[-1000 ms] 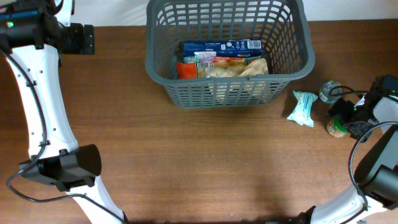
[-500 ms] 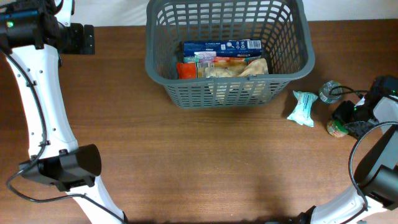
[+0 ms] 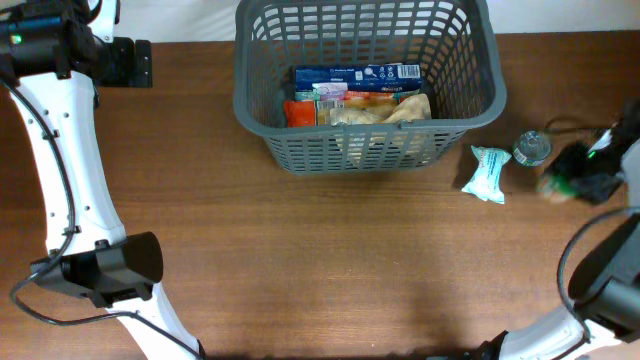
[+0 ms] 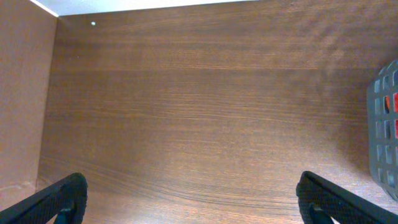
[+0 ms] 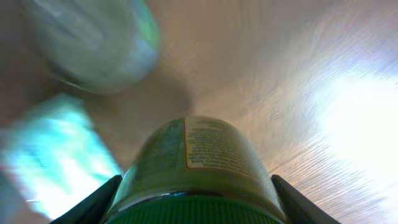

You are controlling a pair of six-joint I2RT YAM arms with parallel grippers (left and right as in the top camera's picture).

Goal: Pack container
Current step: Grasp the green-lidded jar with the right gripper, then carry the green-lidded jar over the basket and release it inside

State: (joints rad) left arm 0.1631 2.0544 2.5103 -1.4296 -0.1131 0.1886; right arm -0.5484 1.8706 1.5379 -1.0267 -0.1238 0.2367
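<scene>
The container (image 3: 265, 110) is a dark grey lattice basket at the back middle of the table, holding a blue box, an orange packet and a pale bag. Its corner shows in the left wrist view (image 4: 387, 124). My right gripper (image 3: 580, 180) at the right edge is shut on a green-lidded jar (image 5: 199, 168), which looks lifted and blurred in the overhead view (image 3: 552, 186). My left gripper (image 4: 186, 199) is open and empty above bare table at the far left.
A pale teal packet (image 3: 487, 172) lies right of the basket, and a small tin can stands beside it. Both show blurred in the right wrist view, the packet (image 5: 43, 155) and the can (image 5: 93, 40). The left arm's base (image 3: 110, 268) stands at front left.
My right gripper has lifted the jar off the table and shifted it a little up and to the right. The left arm has not moved.
</scene>
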